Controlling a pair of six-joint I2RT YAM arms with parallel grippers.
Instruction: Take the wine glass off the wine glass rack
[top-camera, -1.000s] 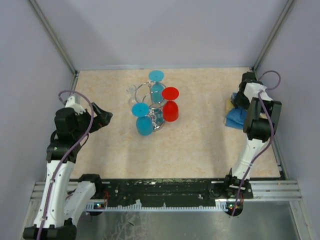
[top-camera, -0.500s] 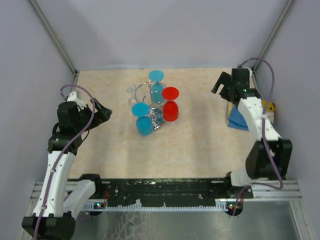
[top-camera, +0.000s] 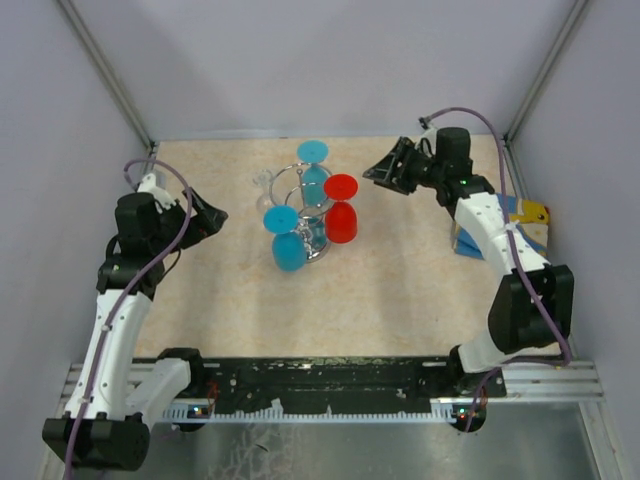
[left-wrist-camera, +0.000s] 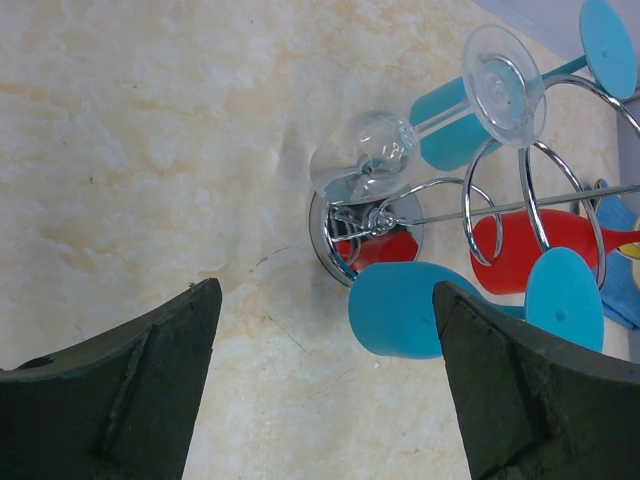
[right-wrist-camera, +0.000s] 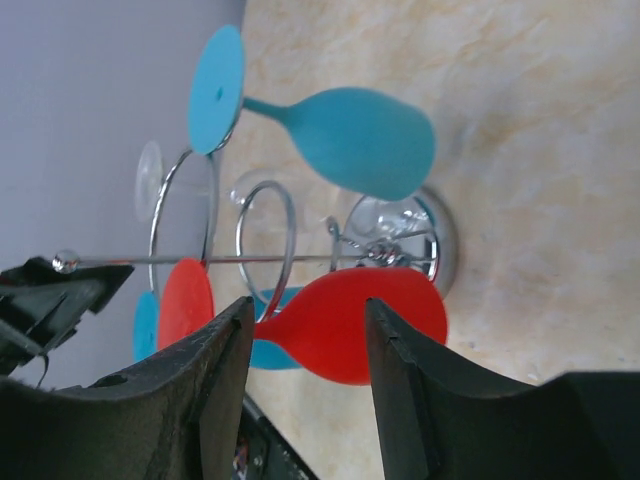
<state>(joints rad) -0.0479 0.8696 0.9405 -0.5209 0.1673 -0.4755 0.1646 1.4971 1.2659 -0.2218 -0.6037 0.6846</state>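
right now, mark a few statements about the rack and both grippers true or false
1. A clear glass hangs on the wine glass rack. True.
2. The right gripper is shut on the red glass. False: its fingers are open and not touching it.
3. The left gripper is open and empty. True.
4. The rack holds three blue glasses. False: it holds two.

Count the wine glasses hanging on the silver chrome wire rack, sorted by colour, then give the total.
Opaque blue wine glasses: 2
Opaque red wine glass: 1
Clear see-through wine glass: 1
Total: 4
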